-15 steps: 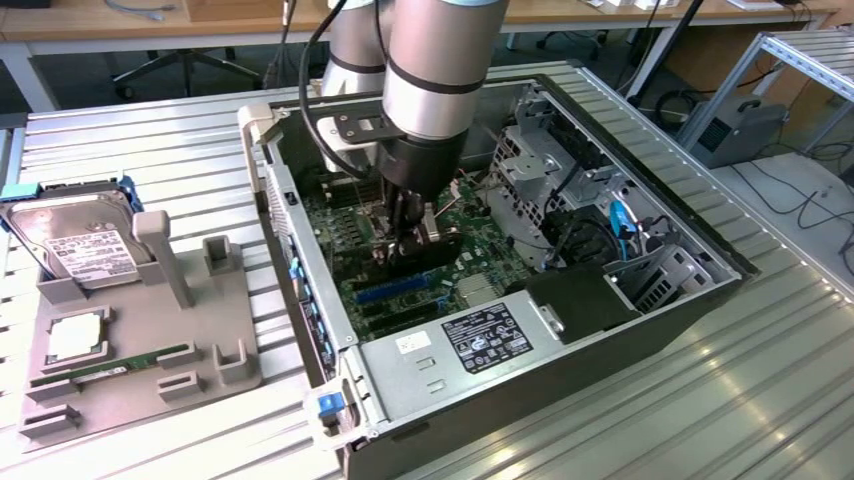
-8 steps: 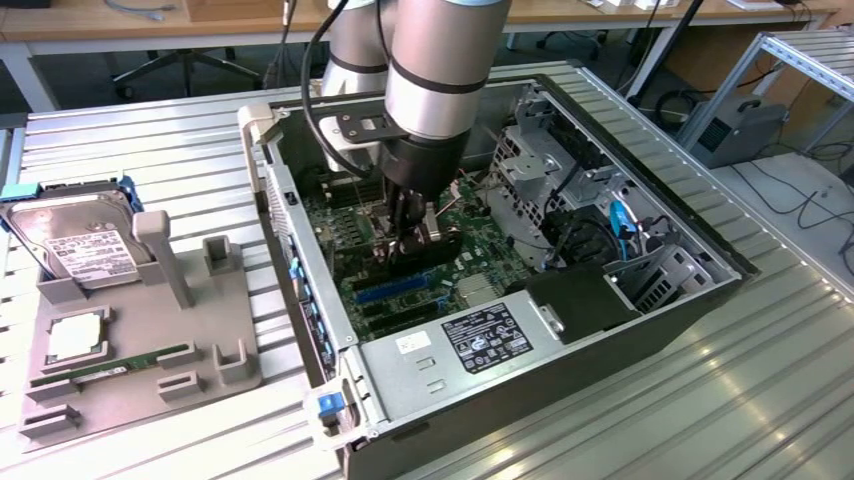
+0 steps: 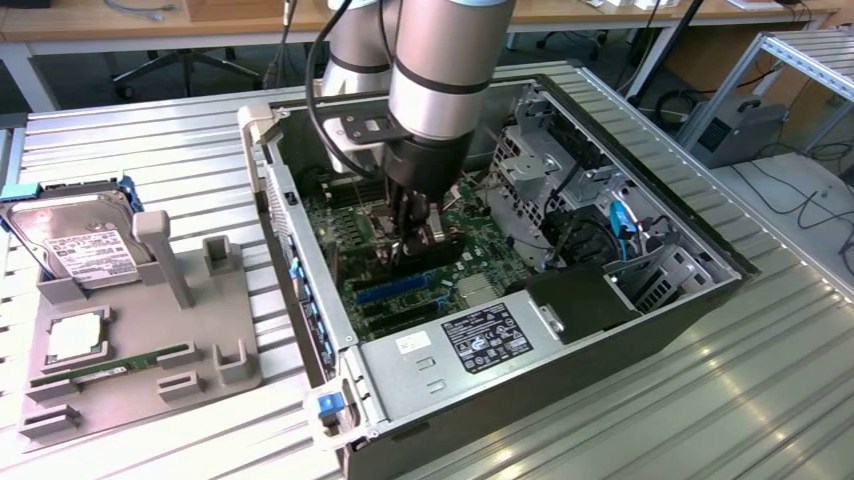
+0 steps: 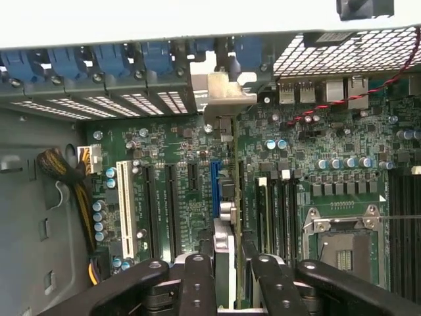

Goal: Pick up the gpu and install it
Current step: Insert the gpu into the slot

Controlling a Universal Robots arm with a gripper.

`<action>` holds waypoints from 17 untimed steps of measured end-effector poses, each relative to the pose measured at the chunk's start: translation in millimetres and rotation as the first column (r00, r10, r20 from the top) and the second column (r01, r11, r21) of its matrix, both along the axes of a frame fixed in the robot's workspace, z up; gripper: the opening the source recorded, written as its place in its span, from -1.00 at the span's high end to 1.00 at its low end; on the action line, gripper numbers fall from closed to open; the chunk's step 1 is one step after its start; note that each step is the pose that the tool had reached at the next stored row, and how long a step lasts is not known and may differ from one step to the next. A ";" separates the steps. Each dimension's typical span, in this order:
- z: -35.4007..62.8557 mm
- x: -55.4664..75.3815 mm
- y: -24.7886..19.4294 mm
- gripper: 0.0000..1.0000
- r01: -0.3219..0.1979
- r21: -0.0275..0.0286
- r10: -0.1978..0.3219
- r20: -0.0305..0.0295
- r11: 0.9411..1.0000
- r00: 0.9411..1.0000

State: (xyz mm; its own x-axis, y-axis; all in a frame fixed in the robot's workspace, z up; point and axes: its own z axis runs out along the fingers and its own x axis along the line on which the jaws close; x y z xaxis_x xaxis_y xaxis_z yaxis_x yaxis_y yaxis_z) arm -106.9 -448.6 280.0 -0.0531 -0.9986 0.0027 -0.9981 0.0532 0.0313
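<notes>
Silvery metal marks the end bracket of the gpu (image 4: 227,99), seen in the wrist view standing edge-on over the green motherboard (image 4: 184,151) inside the open computer case (image 3: 441,400). The card is upright on its thin edge, a slim slab whose long axis runs from the tool (image 4: 225,270) toward the rear wall of the case, with the bracket end pointing at the row of blue slot clips (image 4: 99,66) and perforated slot covers there. It stands just beside the blue expansion slot (image 4: 214,187); whether its lower edge is seated in a slot cannot be told.

The tool's black fingers (image 4: 197,280) are clamped on the gpu, one on each flat face of the card near the end away from the bracket. In the exterior view the arm (image 3: 434,90) reaches straight down into the case and the tool (image 3: 414,235) is low over the motherboard (image 3: 387,270), with the dark card (image 3: 434,240) between its fingers.

A white slot (image 4: 125,207) lies well to one side of the card, and the empty processor socket (image 4: 342,240) lies on the other side. A bundle of yellow and black wires (image 4: 72,178) hangs by the case wall.

On the bench (image 3: 134,150), toward the exterior view's left, a grey holder (image 3: 147,330) carries a hard drive (image 3: 80,240) with a white label and a slim green RAM stick (image 3: 114,365), both well apart from the case.
</notes>
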 end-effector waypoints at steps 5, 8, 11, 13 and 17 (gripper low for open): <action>-0.3 -0.5 -1.0 0.47 -0.001 -0.002 0.001 0.000 1.000 1.000; -0.8 -4.9 -1.0 0.47 -0.001 -0.002 0.001 0.000 1.000 1.000; -1.7 -7.1 -1.7 0.47 -0.001 -0.002 0.001 0.000 1.000 1.000; -2.5 -7.5 -3.3 0.47 -0.001 -0.002 0.001 0.000 1.000 1.000; -3.7 -7.9 -5.5 0.47 -0.001 -0.004 0.001 0.000 1.000 1.000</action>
State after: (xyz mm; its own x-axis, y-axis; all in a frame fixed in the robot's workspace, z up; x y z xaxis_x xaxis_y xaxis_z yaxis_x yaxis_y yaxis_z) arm -114.8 -454.2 276.3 -0.0523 -0.9986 0.0065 -0.9981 0.0525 0.0310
